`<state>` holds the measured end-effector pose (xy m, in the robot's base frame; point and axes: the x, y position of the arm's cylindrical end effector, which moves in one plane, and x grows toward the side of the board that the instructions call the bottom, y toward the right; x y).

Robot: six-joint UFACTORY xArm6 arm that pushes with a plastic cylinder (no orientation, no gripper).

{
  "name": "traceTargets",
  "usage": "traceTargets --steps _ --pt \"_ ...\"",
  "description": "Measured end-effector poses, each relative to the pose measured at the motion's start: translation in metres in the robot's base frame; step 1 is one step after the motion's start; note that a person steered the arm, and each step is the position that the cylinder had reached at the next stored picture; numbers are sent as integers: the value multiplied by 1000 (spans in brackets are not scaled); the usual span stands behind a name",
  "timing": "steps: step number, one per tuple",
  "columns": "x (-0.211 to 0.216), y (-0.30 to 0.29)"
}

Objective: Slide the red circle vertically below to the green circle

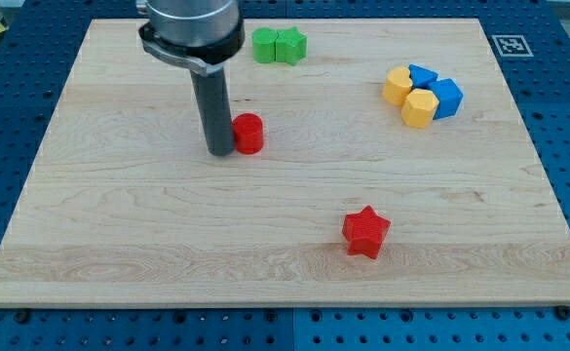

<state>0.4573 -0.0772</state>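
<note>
The red circle is a short red cylinder on the wooden board, left of centre. My tip touches its left side. The green circle sits near the view's top, pressed against a green star-like block on its right. The red circle lies below the green circle and slightly to its left.
A red star lies lower right of centre. At the upper right is a cluster of two yellow blocks and two blue blocks. A fiducial tag marks the board's top right corner.
</note>
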Motion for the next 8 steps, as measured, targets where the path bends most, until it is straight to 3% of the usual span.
traceTargets --steps 1,3,8 --pt "23 11" --pt "-21 24" --pt "-21 21"
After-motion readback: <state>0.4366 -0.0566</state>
